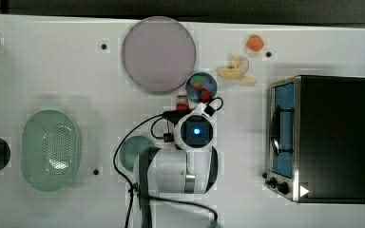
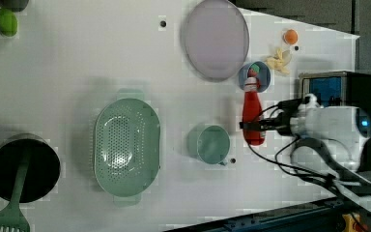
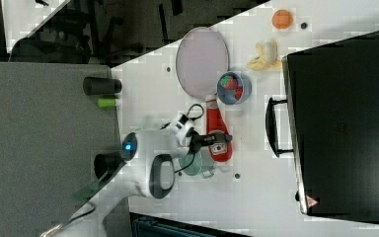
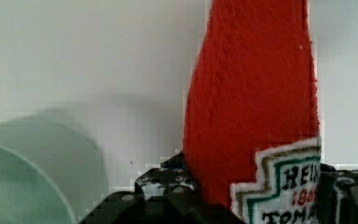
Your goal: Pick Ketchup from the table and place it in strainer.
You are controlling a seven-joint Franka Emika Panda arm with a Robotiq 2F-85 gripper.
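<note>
The ketchup (image 2: 252, 108) is a red bottle with a white cap, held on its side between the teal mug (image 2: 211, 144) and the small blue bowl (image 2: 254, 75). My gripper (image 2: 254, 125) is shut on its lower body, at the height of the label. In the wrist view a dark finger sits on each side of the ketchup (image 4: 251, 112), and the gripper (image 4: 256, 198) clamps it at the label. The ketchup (image 3: 218, 129) also appears in the right view, held by the gripper (image 3: 217, 139). The pale green strainer (image 2: 101, 140) lies far off, towards the left view's left, beyond the mug, with nothing in it.
A greyish-lilac plate (image 1: 158, 53) lies just beyond the blue fruit bowl (image 1: 201, 86). A toaster oven (image 1: 323, 137) fills the top view's right side. A banana (image 1: 235, 71) and an orange ball (image 1: 255, 42) lie near it. A black pot with a green spatula (image 2: 23, 166) stands past the strainer.
</note>
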